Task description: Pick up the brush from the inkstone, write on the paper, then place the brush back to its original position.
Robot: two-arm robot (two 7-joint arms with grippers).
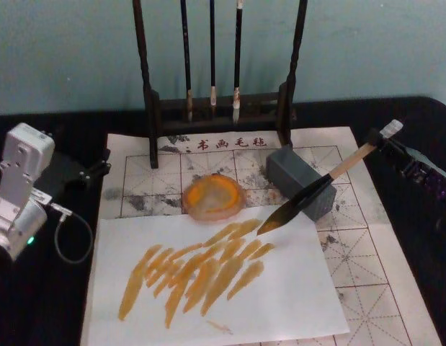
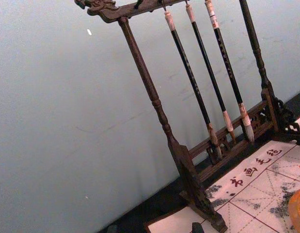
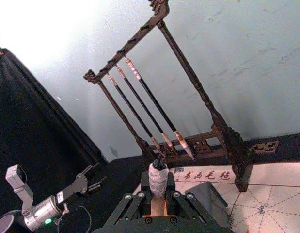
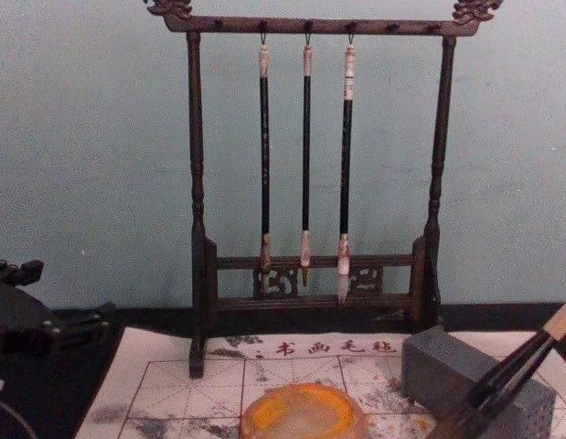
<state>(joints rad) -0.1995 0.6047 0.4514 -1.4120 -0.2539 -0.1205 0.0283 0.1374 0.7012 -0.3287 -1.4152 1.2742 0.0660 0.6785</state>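
The right gripper (image 3: 158, 196) pinches the brush (image 1: 309, 194) just below its whitish cap. The black lower shaft slants across the grey inkstone (image 1: 286, 169), and the tip is at the upper edge of the white sheet (image 1: 280, 288) lying on the gridded paper (image 1: 352, 238). Whether the tip is touching the sheet is unclear. To write well, keep the grip firm, lower gently and drag smoothly, staying clear of the inkstone. The left gripper (image 1: 95, 171) sits parked above the table (image 1: 431, 288), well left.
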